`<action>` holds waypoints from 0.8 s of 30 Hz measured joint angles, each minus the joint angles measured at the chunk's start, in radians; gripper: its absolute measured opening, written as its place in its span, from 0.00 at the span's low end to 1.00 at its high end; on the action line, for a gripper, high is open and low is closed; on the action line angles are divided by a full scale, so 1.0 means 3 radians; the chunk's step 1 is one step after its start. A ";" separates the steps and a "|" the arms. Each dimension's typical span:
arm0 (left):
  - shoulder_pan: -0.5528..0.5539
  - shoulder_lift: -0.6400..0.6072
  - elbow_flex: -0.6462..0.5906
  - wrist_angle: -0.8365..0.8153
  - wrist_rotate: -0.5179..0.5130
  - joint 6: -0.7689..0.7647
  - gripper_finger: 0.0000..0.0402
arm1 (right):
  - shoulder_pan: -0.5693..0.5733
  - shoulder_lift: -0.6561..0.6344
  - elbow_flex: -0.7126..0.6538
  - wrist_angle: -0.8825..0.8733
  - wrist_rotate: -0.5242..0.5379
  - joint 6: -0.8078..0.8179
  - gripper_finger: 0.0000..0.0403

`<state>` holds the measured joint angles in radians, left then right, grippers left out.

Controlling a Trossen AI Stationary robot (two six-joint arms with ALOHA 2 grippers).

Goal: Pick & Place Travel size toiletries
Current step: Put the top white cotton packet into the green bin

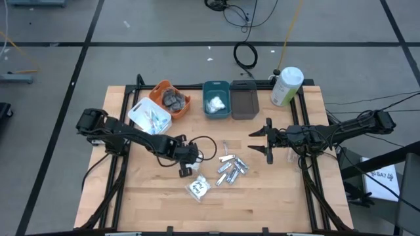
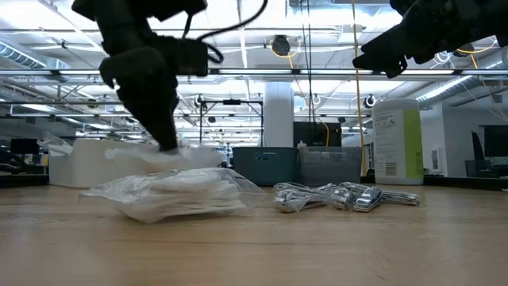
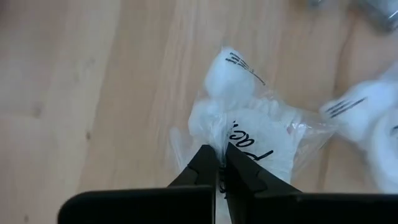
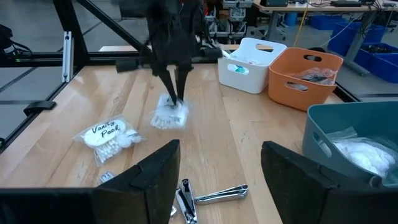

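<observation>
My left gripper (image 1: 186,165) is shut on a white clear-wrapped packet (image 3: 249,134) near the table's middle; this also shows in the right wrist view (image 4: 169,116). A second packet (image 1: 198,188) lies flat on the table, nearer the front edge (image 4: 109,138). Several small silver items (image 1: 230,167) lie in a loose heap to the right of the packets. My right gripper (image 1: 268,141) is open and empty, above the table and right of the heap. My left gripper pinches the clear wrap at the packet's top edge (image 3: 219,144) between its two fingertips. The fingers come from above, pointing down. The packet hangs below the fingers; in the low view (image 2: 159,156) it seems just clear of the table.
Along the far edge stand a white bin (image 1: 149,117) with toothbrushes, an orange bin (image 1: 169,98) with dark discs, a teal bin (image 1: 216,99) with white packets, a grey bin (image 1: 245,99) and a big white-and-green bottle (image 1: 287,85). Bare wood lies toward the front edge.
</observation>
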<state>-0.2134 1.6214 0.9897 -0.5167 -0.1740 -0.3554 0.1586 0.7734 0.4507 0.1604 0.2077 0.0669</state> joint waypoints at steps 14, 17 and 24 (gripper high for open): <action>-0.0003 -0.0172 0.0005 0.1145 0.0328 0.0733 0.01 | 0.0001 -0.0001 0.0000 -0.0005 0.0001 -0.0001 0.53; 0.0002 -0.0166 0.0005 0.1383 0.0417 0.0895 0.01 | 0.0000 0.0000 0.0000 -0.0005 0.0001 -0.0001 0.53; 0.0000 -0.0167 -0.0038 0.1755 0.0509 0.1093 0.01 | 0.0001 -0.0001 0.0000 -0.0005 0.0001 -0.0001 0.53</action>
<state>-0.2134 1.5714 0.9782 0.0097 -0.0211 -0.0274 0.1589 0.7732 0.4506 0.1589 0.2079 0.0666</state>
